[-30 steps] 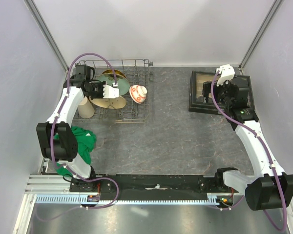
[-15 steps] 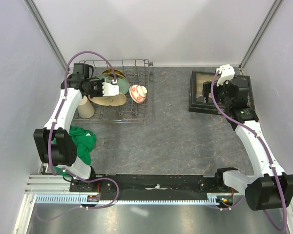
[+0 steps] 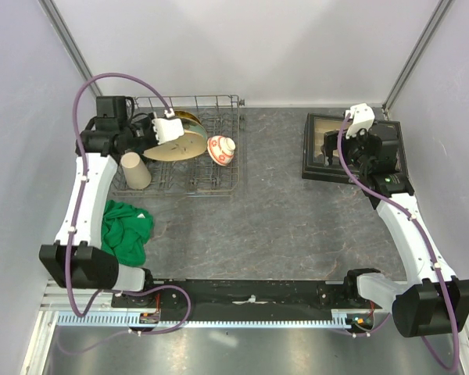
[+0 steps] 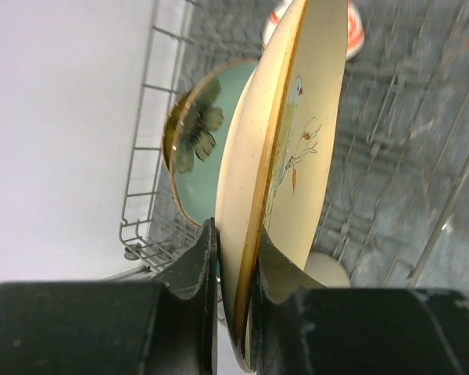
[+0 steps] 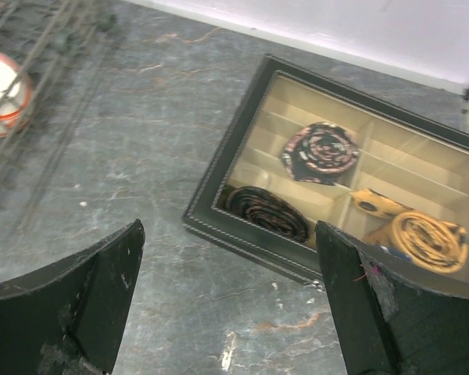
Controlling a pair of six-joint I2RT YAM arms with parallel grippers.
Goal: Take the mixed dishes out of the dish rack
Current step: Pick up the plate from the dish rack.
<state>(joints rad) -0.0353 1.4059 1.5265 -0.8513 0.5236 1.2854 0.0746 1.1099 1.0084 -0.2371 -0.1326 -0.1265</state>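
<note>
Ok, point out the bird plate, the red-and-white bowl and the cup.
bird plate [image 4: 301, 156], left wrist view, on its painted face
red-and-white bowl [image 3: 221, 149], top view, on its outer wall
cup [image 3: 136, 171], top view, on its side wall

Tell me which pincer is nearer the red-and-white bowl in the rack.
Left. The left pincer, gripping the cream bird plate, is over the rack just left of the bowl; the right pincer hangs open over the dark-framed box, well to the bowl's right.

Two plates [image 3: 176, 147], perhaps; one cup [image 3: 136, 170], one bowl [image 3: 221, 149].
</note>
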